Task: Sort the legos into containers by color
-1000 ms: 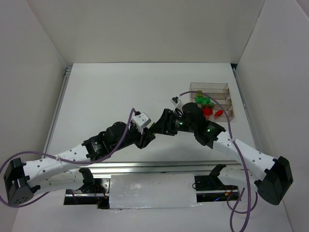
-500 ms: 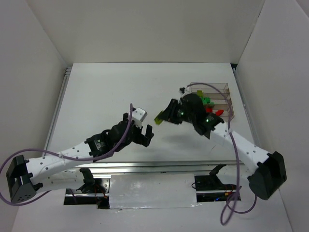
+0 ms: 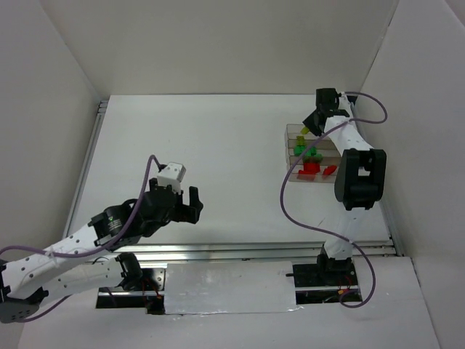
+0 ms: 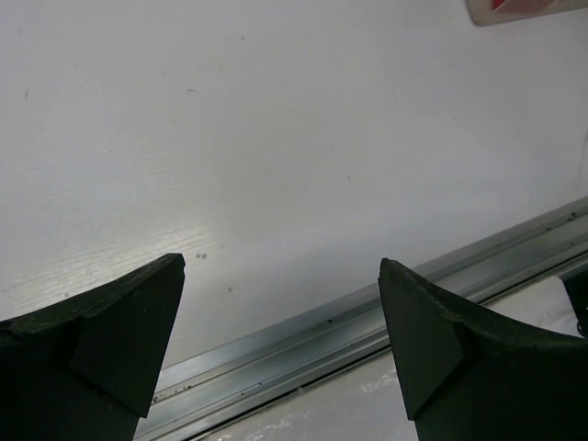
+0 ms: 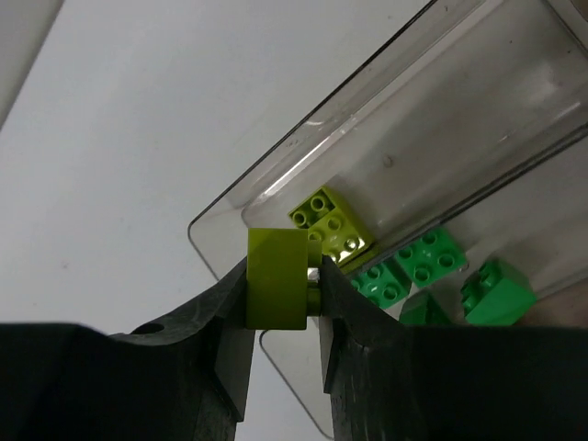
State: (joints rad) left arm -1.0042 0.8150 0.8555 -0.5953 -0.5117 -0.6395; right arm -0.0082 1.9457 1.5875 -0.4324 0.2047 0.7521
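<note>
Since a like brick (image 5: 333,225) lies below, your right gripper (image 5: 283,287) pinches a yellow-green lego (image 5: 274,276) over the tray (image 5: 312,129); left gripper (image 4: 281,265) wide, empty.

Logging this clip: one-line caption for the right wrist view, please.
Right gripper shut on a yellow-green lego at the end compartment of the clear tray, where a matching brick lies.

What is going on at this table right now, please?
The right gripper is shut on a yellow-green Lego brick, holding it over the clear divided tray, by the compartment where another yellow-green brick lies. Green bricks and red bricks sit in the next compartments. The left gripper is open and empty over the table.
</note>
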